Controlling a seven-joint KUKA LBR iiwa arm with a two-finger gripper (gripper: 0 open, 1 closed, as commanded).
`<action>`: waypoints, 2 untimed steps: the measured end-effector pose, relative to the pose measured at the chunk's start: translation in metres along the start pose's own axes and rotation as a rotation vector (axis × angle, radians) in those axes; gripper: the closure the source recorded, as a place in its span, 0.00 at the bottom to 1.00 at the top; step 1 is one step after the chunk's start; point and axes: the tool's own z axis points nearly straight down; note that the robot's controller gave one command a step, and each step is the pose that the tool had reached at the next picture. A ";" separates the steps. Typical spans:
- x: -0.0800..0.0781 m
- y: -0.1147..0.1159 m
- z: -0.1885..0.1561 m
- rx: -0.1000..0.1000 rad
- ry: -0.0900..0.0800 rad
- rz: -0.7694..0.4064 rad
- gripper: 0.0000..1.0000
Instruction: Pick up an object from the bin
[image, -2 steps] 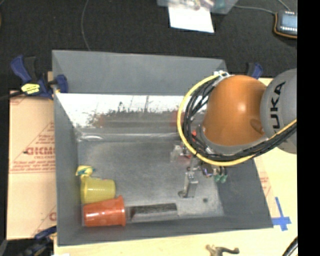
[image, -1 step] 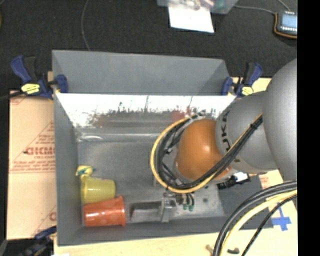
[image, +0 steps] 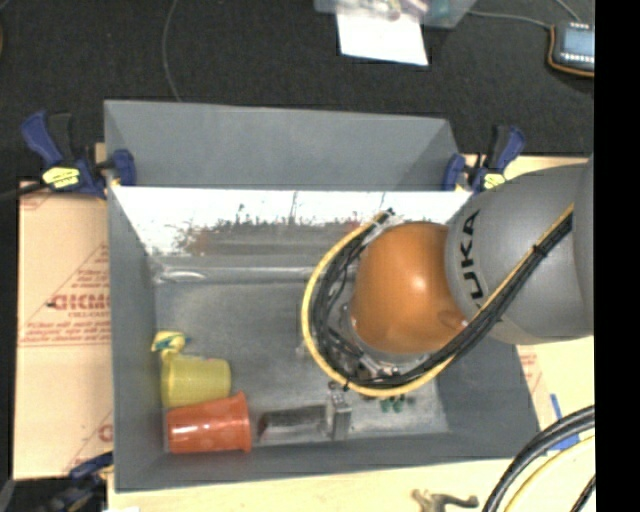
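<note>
Gripper (image: 340, 415) low at frame's lower centre, beside dark flat rectangular obj (image: 290, 426) — open/closed: can't tell. Yellow plastic cup (image: 196, 380), red plastic cup (image: 208, 425) lower left.

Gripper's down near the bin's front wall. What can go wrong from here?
The gripper sits by a dark flat rectangular object lying flat: it may slide toward the red plastic cup rather than lift. The small green piece on the gripper's other side might get knocked.
</note>
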 end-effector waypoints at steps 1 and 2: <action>-0.008 0.043 0.046 0.000 0.023 0.148 0.00; -0.005 0.032 0.074 0.000 -0.015 -0.015 0.00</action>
